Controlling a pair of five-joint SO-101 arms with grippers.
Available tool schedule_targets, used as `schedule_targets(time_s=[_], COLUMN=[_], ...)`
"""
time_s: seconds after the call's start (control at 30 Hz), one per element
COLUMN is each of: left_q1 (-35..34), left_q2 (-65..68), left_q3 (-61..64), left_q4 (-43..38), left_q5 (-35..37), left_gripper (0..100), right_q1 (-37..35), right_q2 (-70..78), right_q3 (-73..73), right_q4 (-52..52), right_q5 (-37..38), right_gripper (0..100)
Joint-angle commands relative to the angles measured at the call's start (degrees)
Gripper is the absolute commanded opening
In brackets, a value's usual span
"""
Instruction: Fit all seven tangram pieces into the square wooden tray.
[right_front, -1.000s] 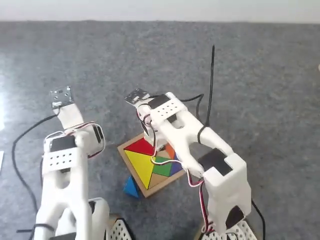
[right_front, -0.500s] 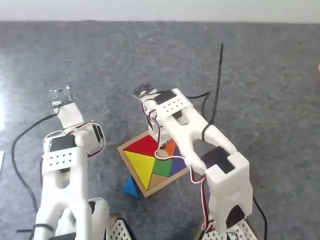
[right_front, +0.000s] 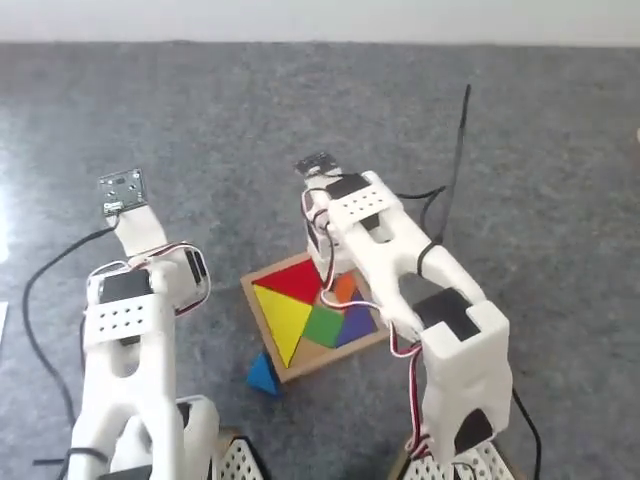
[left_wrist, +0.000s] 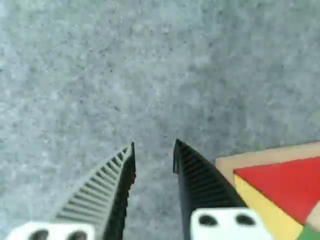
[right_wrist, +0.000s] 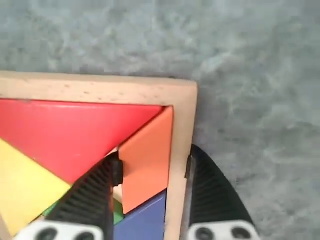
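Note:
The square wooden tray (right_front: 262, 337) lies between the two arms and holds red (right_front: 290, 284), yellow (right_front: 285, 318), green (right_front: 322, 326), orange (right_front: 344, 290) and violet-blue pieces. A small blue triangle (right_front: 262, 373) lies on the carpet just outside the tray's near corner. My right gripper (right_wrist: 154, 162) straddles the orange piece (right_wrist: 147, 165) and the tray rim (right_wrist: 100, 87): one finger sits inside against the orange piece, the other outside against the rim. My left gripper (left_wrist: 153, 150) hangs over bare carpet beside the tray's corner (left_wrist: 250, 159), slightly open with nothing between its fingers.
Grey carpet spreads on all sides of the tray. The left arm (right_front: 130, 310) stands to the tray's left and the right arm (right_front: 400, 260) leans over it. Black cables trail beside both arm bases.
The right arm has swung to the right, and the tray has slid and turned that way with it. The left arm and the loose blue triangle stayed put.

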Motion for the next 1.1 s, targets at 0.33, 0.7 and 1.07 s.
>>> schedule_targets(time_s=[0.33, 0.7, 1.07], left_q1=[-0.53, -2.81, -9.76], left_q2=[0.00, 0.00, -0.09], left_q3=[-3.30, -3.47, -2.68], left_q4=[-1.67, -3.25, 0.00], left_q5=[0.09, -0.79, -10.64], left_gripper=[13, 13, 13], right_q1=[9.45, 8.66, -12.00], right_q2=[-3.47, -20.62, -47.25], right_q3=[-4.22, -3.96, 26.11], right_q4=[-1.98, 8.22, 1.63], right_q5=[-7.65, -7.12, 8.00], right_gripper=[3.9, 32.1, 17.8])
